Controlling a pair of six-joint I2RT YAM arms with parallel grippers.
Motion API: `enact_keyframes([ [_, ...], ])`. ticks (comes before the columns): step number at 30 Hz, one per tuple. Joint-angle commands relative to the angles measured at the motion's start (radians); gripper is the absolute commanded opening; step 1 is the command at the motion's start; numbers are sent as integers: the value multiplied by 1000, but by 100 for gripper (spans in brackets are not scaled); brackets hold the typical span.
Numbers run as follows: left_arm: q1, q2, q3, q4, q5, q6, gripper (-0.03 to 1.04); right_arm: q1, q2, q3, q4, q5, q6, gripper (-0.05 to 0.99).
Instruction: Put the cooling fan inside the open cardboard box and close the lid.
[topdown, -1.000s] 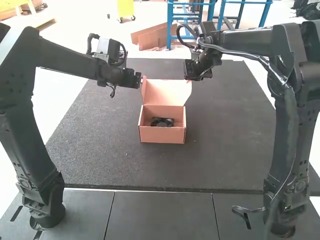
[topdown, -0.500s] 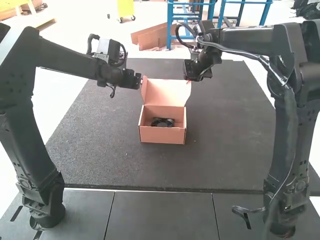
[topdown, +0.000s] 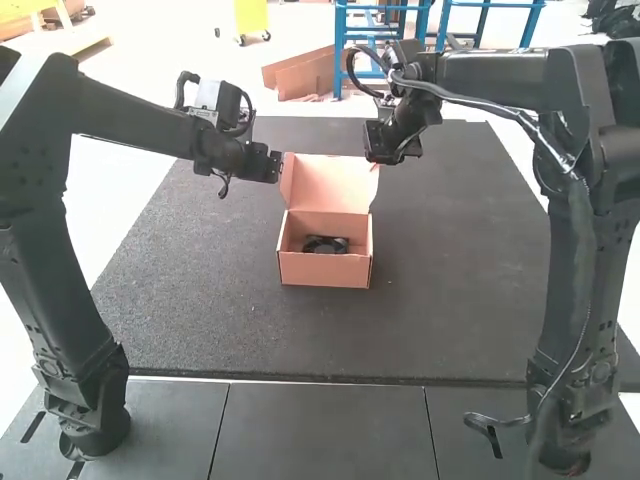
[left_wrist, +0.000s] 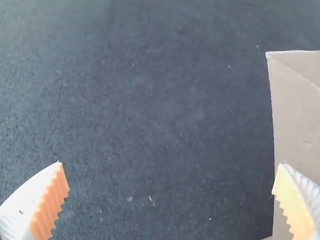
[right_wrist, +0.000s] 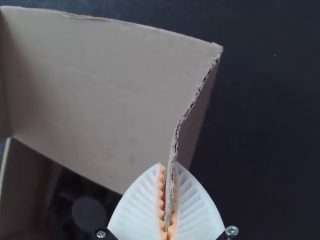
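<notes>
An open cardboard box (topdown: 324, 262) stands mid-mat with its lid (topdown: 330, 184) raised upright at the back. The black cooling fan (topdown: 323, 243) lies inside it, and its dark shape (right_wrist: 79, 210) shows below the lid in the right wrist view. My right gripper (topdown: 379, 157) is at the lid's upper right corner, shut on the lid's torn side edge (right_wrist: 172, 150); its ribbed white fingers (right_wrist: 145, 210) pinch the cardboard. My left gripper (topdown: 276, 165) hovers open just left of the lid's upper left corner, its orange pads (left_wrist: 49, 202) wide apart beside the cardboard (left_wrist: 295, 115).
The black rubber mat (topdown: 180, 290) covers the table around the box, with free room on all sides. A dark table edge (topdown: 320, 430) runs along the front.
My right gripper has shifted slightly left, still holding the lid's edge. The left gripper has sunk a touch beside the lid's left corner.
</notes>
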Motion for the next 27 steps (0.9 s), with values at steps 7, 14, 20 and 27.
enact_keyframes([
  [7, -15, -70, 33, -44, 10, 3, 97, 31, -54, -14, -54, -61, 19, -1],
  [14, -15, -108, 27, -76, 43, 1, 97, 42, -72, -46, -64, -74, 36, -1],
  [20, -15, -131, 6, -87, 53, 4, 97, 51, -92, -77, -64, -80, 41, -1],
  [27, -30, -136, -28, -87, 63, 1, 97, 54, -101, -91, -64, -80, 44, -1],
])
